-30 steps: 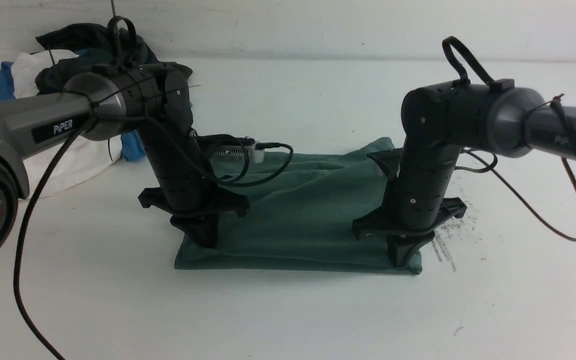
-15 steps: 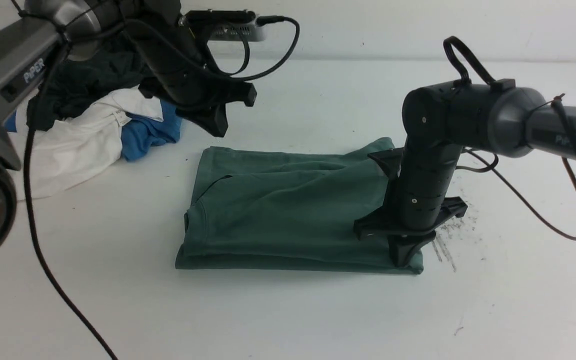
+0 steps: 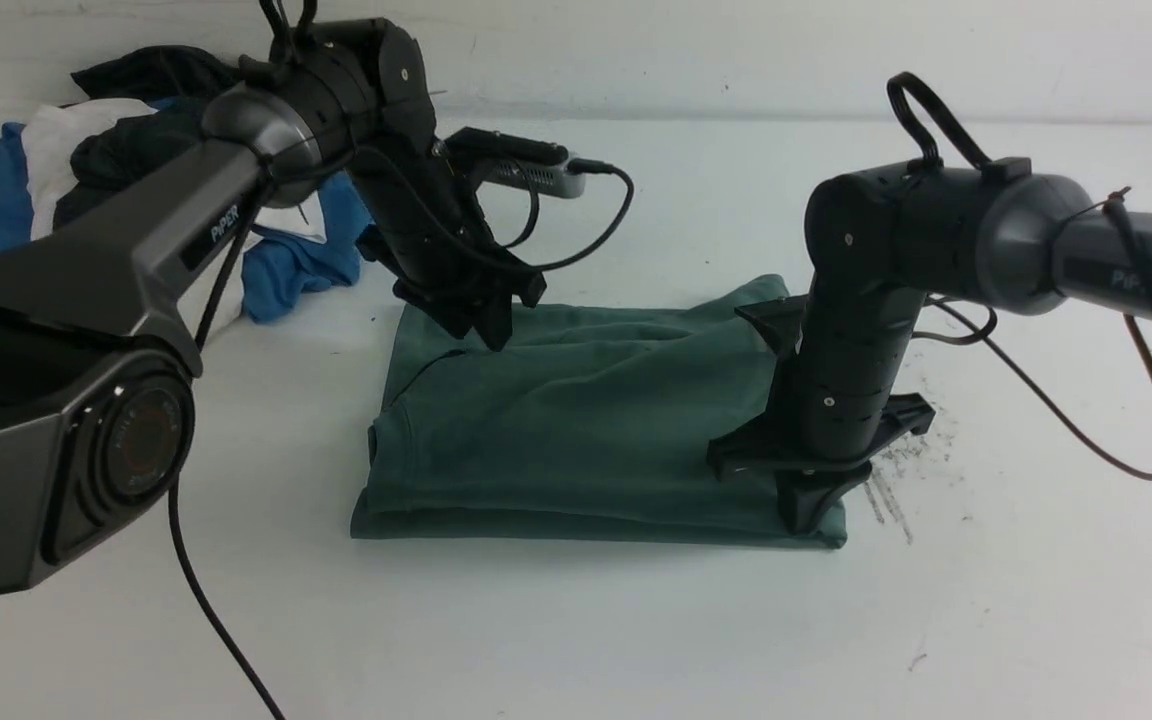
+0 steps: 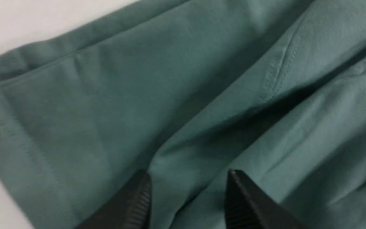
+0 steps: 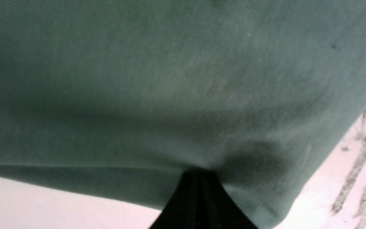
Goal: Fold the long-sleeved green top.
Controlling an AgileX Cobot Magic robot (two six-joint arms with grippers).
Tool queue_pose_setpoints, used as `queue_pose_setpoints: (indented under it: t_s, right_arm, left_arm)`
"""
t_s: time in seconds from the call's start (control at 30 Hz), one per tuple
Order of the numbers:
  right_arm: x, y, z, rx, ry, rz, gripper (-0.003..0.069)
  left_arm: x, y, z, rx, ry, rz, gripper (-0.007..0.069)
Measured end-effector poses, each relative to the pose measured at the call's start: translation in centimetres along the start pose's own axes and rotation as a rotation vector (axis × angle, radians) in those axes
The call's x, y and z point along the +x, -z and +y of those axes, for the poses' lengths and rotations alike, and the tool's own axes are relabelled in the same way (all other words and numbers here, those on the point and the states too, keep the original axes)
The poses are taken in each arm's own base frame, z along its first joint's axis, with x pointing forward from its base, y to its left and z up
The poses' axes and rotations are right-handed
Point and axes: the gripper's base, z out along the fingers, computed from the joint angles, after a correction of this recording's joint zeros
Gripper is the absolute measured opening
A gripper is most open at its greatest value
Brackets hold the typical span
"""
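Your right end effector (image 3: 804,518) rests closed on the near right corner of the folded green top (image 3: 576,430), which lies flat on the tabletop (image 3: 576,630) and stretches from it toward your left arm. Your left end effector (image 4: 187,178) is released, jaws apart and empty, hovering just over the top's far left corner, with a heap of clothes (image 3: 276,265) beyond it.
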Motion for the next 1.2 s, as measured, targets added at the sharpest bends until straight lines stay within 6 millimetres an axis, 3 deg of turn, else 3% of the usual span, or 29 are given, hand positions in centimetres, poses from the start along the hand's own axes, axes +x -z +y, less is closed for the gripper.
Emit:
queue_pose_setpoints:
  t_s: [0.13,0.27,0.4,0.43,0.63,0.93,1.2]
  right_arm:
    - [0.0,0.0,0.0,0.0,0.0,0.0,-0.0015]
    - [0.0,0.0,0.0,0.0,0.0,0.0,-0.0015]
    - [0.0,0.0,0.0,-0.002,0.006,0.0,-0.0015]
    - [0.0,0.0,0.1,-0.007,0.01,0.0,-0.0015]
    - [0.0,0.0,0.1,-0.023,0.006,0.001,-0.0015]
    - [-0.1,-0.4,0.0,-0.025,0.001,0.01,-0.0015]
    - [-0.2,-0.4,0.1,-0.039,-0.028,0.01,-0.0015]
  left_arm:
    - [0.1,-1.0,-0.2,0.013,-0.003,0.017,0.0379]
    - [0.1,-1.1,-0.2,0.02,0.0,0.017,0.0362]
    - [0.1,-1.2,-0.3,0.026,0.002,0.018,0.0265]
    - [0.1,-1.4,-0.2,0.026,0.0,0.021,0.0198]
    - [-0.5,-0.5,-0.3,0.022,-0.031,-0.017,0.0018]
    - [-1.6,3.0,-0.8,0.013,0.023,-0.106,0.0016]
    - [-1.1,3.5,0.9,0.0,0.149,-0.094,0.0016]
